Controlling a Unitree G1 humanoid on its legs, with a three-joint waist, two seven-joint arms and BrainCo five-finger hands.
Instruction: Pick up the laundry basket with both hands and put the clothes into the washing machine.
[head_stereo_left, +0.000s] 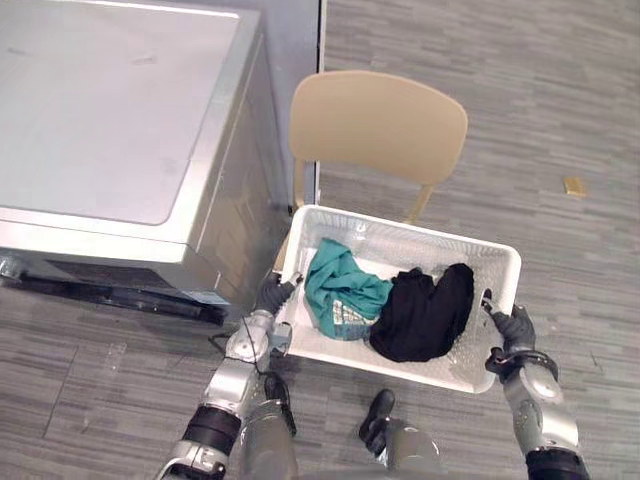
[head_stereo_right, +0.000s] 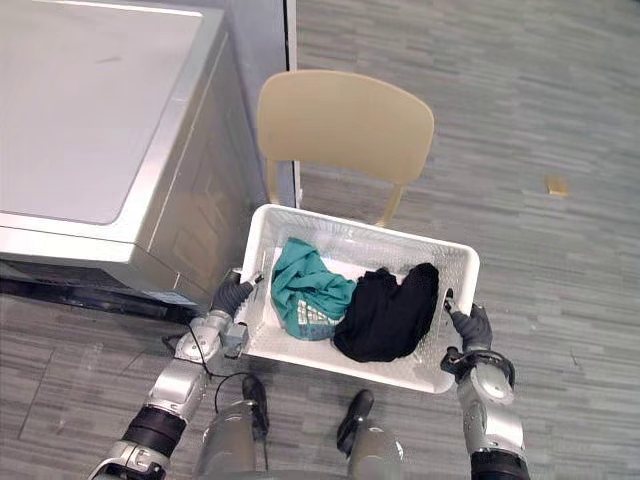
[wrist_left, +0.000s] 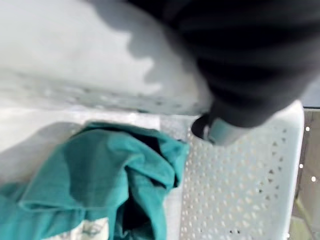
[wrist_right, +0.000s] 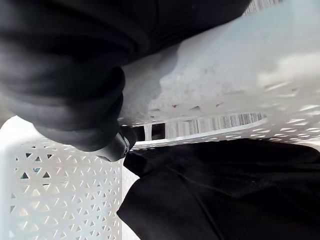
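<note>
Hidden: chair seat is covered by the laundry basket; cannot tell if the basket rests on it or hangs free.
Cut off: washing machine runs out of the head views at 9 and 12 o'clock; lid is down, so the drum is not visible.
Left hand: at the basket's 9 o'clock short end. Left thumb is hooked over the rim into the basket; fingers below the rim are out of sight. Reads as grasping the basket rim.
Right hand: at the 3 o'clock short end. Right thumb is over the rim, fingers underneath are hidden. Also grasping the rim.
Basket look: white plastic, rectangular, walls perforated, bottom solid, long axis slightly skewed, 3 o'clock end nearer the robot.
Basket place: between both hands, chair back at its 12 o'clock, washer at its 10 o'clock, just beside.
Teal garment: crumpled in the basket's 9 o'clock half, with a pale printed patch on its near side.
Black garment: bunched in the 3 o'clock half, touching the teal one and lying against the near wall.
Floor: grey planks; small tan piece at 2 o'clock, well apart from the basket, too small to identify.
</note>
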